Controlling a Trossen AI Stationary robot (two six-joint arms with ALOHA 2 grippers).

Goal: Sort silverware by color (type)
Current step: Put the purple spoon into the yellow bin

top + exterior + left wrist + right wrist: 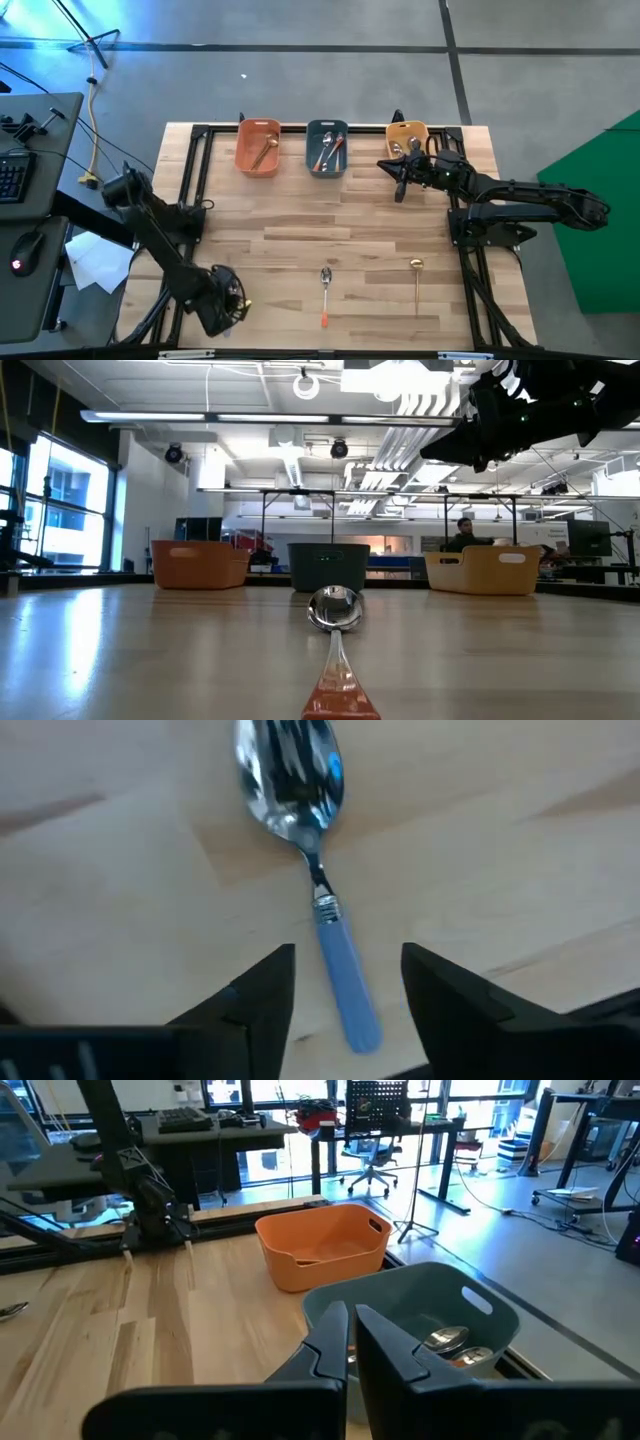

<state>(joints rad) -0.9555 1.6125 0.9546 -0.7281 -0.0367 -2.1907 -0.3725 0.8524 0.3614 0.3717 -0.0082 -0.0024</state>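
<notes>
A spoon with a lavender-blue handle (317,888) lies flat on the wooden table (300,230) at its near left corner. The left wrist view shows it bowl-up, with the handle running back between the fingers. The left gripper (345,970) hangs low over it with its claw spread. One finger stands on each side of the handle and neither touches it. That straddle looks like the set-up for a pinch across the thin handle, the easiest part to catch on a flat board. In the high view the gripper itself hides this spoon.

Two more spoons wait along the near edge. An orange-red-handled one (325,292) lies near the middle and an all-gold one (417,280) to its right. They are well apart, so each can be taken alone.

Three trays line the far edge as the sorting bins. The orange tray (243,150) on the left holds a gold spoon. The slate-blue tray (312,150) in the middle holds spoons with orange-red showing. The yellow tray (395,130) on the right holds silver spoons whose handle colour I cannot tell.

The right gripper (400,190) hovers just near of the yellow tray. Its claw is pressed together and empty, and it seems to be waiting clear of the left arm's work.
</notes>
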